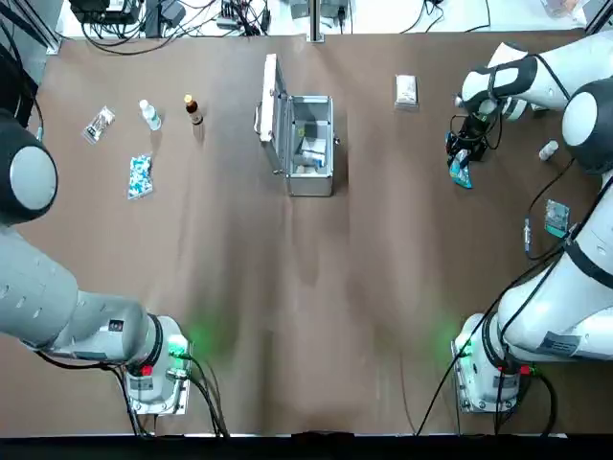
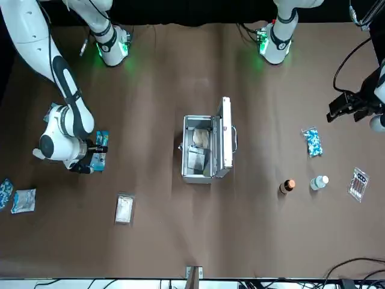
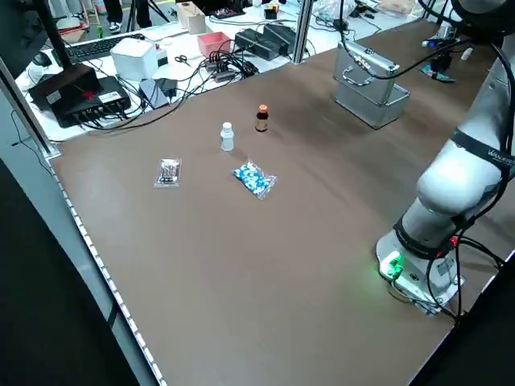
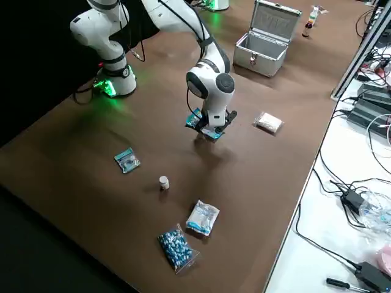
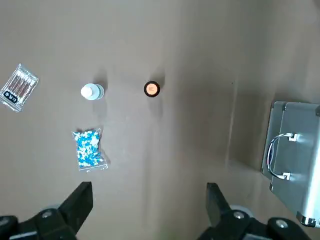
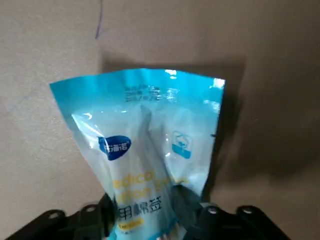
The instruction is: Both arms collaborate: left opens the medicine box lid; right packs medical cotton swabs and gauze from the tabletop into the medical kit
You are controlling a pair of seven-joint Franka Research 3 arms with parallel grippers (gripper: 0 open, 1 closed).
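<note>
Swabs gripped to the right of the open kit

The medical cotton swabs (image 6: 165,120) are pinched across one end by the right gripper (image 6: 145,201), well right of the medical kit (image 4: 247,61); the other end is left free, probably so it can be fed in first. The medicine box lid (image 4: 276,19) is stood open, leaving the cavity accessible. The left gripper (image 5: 149,189) is held empty, fingers spread, left of the kit. The packet is glossy and creased, teal-banded, with dark and yellow print.
</note>
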